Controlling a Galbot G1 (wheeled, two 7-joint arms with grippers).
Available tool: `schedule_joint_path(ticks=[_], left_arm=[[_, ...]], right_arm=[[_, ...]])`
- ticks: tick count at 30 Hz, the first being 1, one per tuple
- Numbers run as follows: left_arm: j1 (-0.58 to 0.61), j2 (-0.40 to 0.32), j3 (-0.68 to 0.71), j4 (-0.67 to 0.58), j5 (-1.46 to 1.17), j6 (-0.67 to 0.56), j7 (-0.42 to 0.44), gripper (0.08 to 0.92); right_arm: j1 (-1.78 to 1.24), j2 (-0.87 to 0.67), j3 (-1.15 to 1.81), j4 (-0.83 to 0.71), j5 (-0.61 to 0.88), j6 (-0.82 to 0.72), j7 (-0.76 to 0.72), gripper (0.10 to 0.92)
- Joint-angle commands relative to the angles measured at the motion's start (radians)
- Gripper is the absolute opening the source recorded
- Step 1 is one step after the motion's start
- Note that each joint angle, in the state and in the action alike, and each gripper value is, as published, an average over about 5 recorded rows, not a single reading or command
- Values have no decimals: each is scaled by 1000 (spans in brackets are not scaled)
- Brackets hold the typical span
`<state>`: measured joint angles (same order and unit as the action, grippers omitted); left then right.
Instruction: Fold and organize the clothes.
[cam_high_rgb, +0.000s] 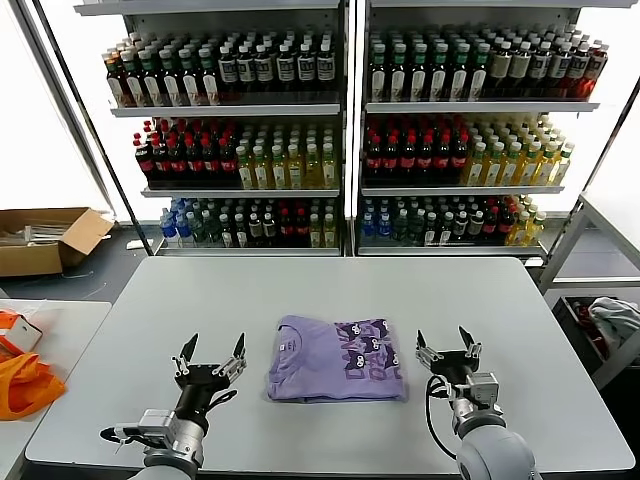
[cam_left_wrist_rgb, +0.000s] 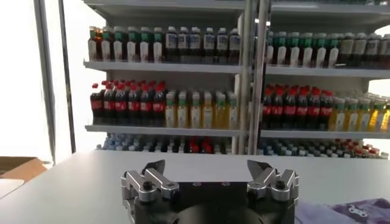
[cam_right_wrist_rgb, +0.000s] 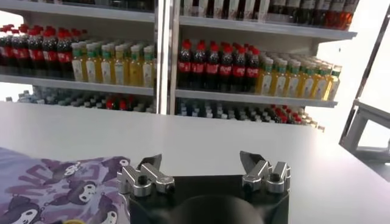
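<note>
And the lavender T-shirt (cam_high_rgb: 337, 372) lies folded, a neat rectangle on the table (cam_high_rgb: 330, 290), left gripper (cam_high_rgb: 211, 357) and right gripper (cam_high_rgb: 448, 349) both spread wide and empty beside it, little seemingly left

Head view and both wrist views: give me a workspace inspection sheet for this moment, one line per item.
Surface: grey table, bare around the shirt.
Job's things: lavender T-shirt lies folded into a neat rectangle near the front edge, printed graphic facing up.
Clutter: nothing seen on the table.
Grippers: left gripper and right gripper both open, holding nothing, either side of the shirt and apart from it.
Cables: black cable loops beside the right wrist.
Surroundings: shelves of bottles behind; cardboard box and orange bag at left.
</note>
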<state>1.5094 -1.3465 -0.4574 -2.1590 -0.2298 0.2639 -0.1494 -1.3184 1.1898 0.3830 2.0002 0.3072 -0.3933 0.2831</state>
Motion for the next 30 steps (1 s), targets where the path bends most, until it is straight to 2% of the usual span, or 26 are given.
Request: schedule_joint_path(ticks=[1,9,21,30], left_arm=[[5,0,-11,10,43,-45,27,823],[14,0,-33,4,98,-59,55,823],[19,-8,-21,6,88,-40,46,822],[28,-8,-26,-4,93,-27,84,822]], right_arm=[[-53,9,24,32,-7,15,4,823],[-72,10,23,49,-14,12,-3,823],[-78,17,25,69,-17,10,-6,823],[-80,33,22,78,-21,9,-8,823]])
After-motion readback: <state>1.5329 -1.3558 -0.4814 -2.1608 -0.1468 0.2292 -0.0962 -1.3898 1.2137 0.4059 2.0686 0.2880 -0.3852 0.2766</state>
